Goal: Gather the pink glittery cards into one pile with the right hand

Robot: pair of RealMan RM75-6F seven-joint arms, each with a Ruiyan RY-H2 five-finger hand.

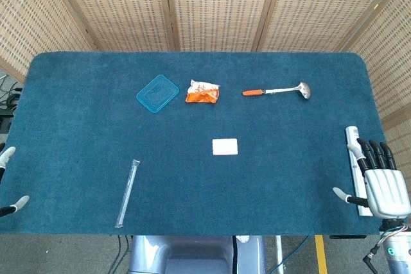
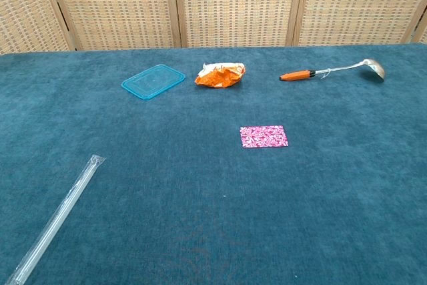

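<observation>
Nearest the chest camera, at the lower left of the frame, a long clear plastic sleeve [image 2: 57, 219] lies slantwise on the worktop [image 2: 200, 225], which is covered in deep teal felt. Just right of the middle of that view sits the pink glittery card [image 2: 263, 136], flat and alone, a single rectangle as far as I can make out; from the head camera it washes out to a pale patch [image 1: 225, 147] near the centre.

Toward the back, left of centre, a blue translucent container lid [image 2: 153, 81] lies flat with nothing on it. Beside it to the right is a crumpled orange snack packet [image 2: 220, 75]; there is printing on it, but too small to read. Further right, a metal ladle with an orange handle [image 2: 331, 71] lies with its bowl pointing to the right edge.

In the head view the right robot hand [image 1: 380, 181] hovers well above the lower right edge of the worktop, fingers apart and holding nothing, over a white strip [image 1: 354, 158]. The left robot hand [image 1: 8, 181] shows only as fingertips at the lower left edge, so I cannot tell how it is set.

Woven cane screens in wooden frames [image 2: 233, 1] close off the room behind.
</observation>
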